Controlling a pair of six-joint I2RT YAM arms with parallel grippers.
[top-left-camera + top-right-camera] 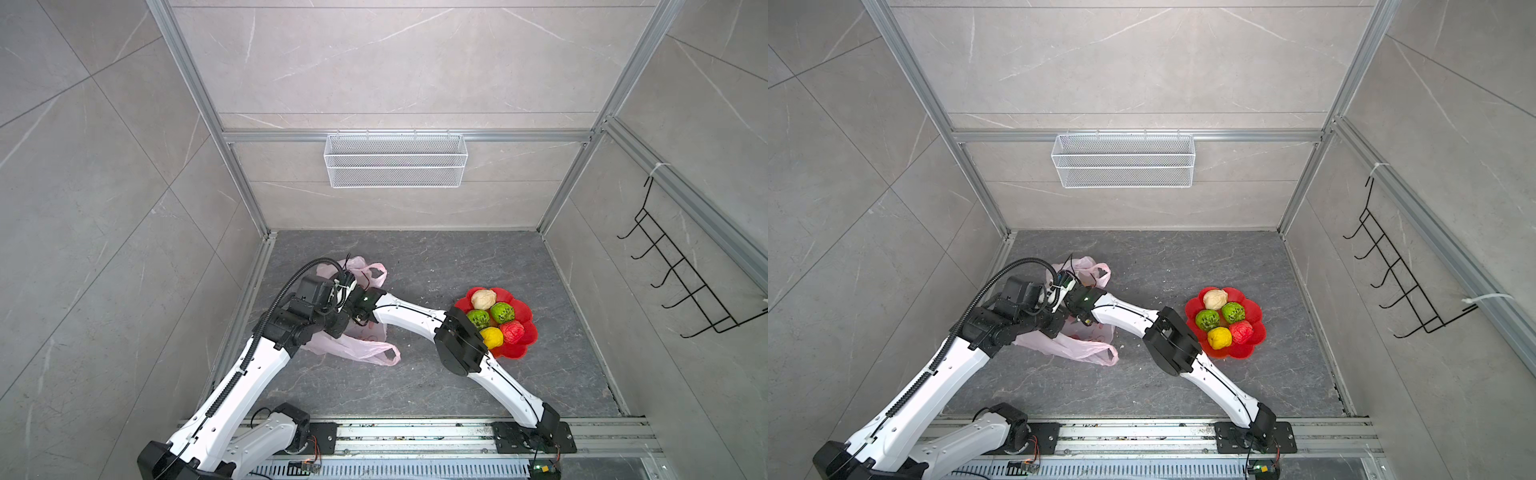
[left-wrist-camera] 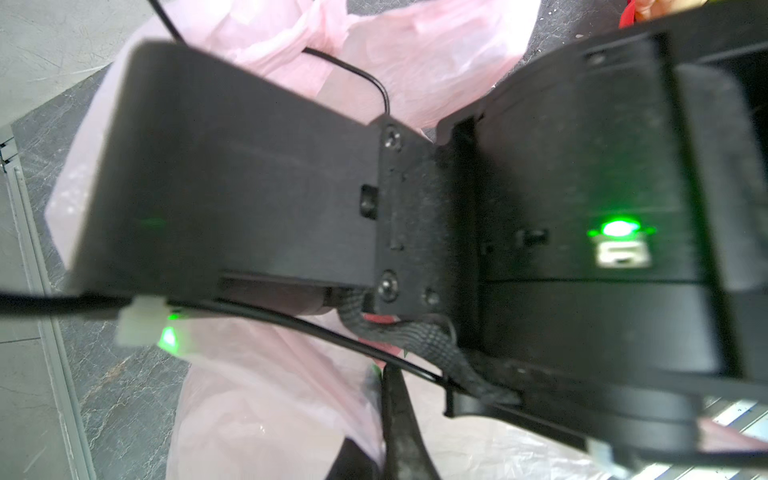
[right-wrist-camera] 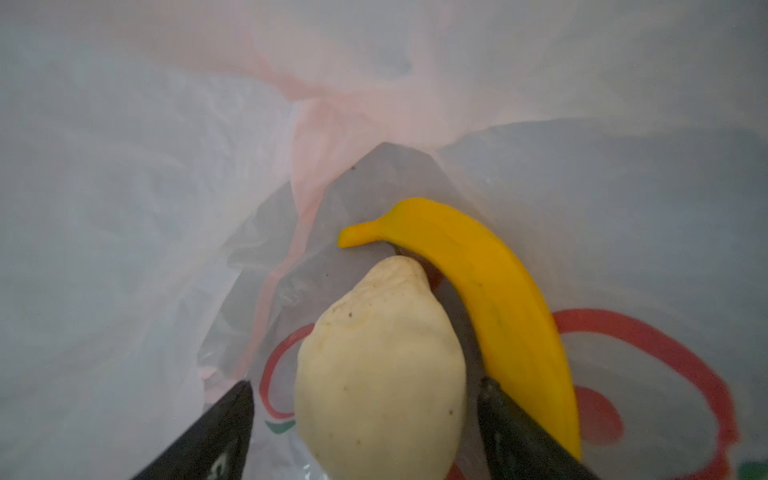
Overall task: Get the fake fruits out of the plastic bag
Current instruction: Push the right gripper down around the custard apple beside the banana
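Note:
The pale-pink plastic bag (image 1: pixel 357 347) (image 1: pixel 1077 349) lies crumpled on the dark floor at the left, under both wrists. My right gripper (image 3: pixel 365 388) is inside it and stands open. Its fingers flank a knobbly cream lump (image 3: pixel 380 374), with a gap showing on one side. A long yellow banana (image 3: pixel 498 291) lies beside that lump on the bag's red print. My left gripper (image 2: pixel 384 399) is shut on a fold of the bag film (image 2: pixel 270 395). In both top views the two grippers' jaws are hidden by the wrists.
A red flower-shaped plate (image 1: pixel 515 353) (image 1: pixel 1241 352) at the right holds a cream lump (image 1: pixel 484 298), two green balls (image 1: pixel 478 318), a yellow lump (image 1: pixel 491 336) and a red fruit (image 1: pixel 513 331). My right elbow (image 1: pixel 459 345) overlaps its edge. On the walls hang a white wire basket (image 1: pixel 395 160) and a black hook rack (image 1: pixel 681 274).

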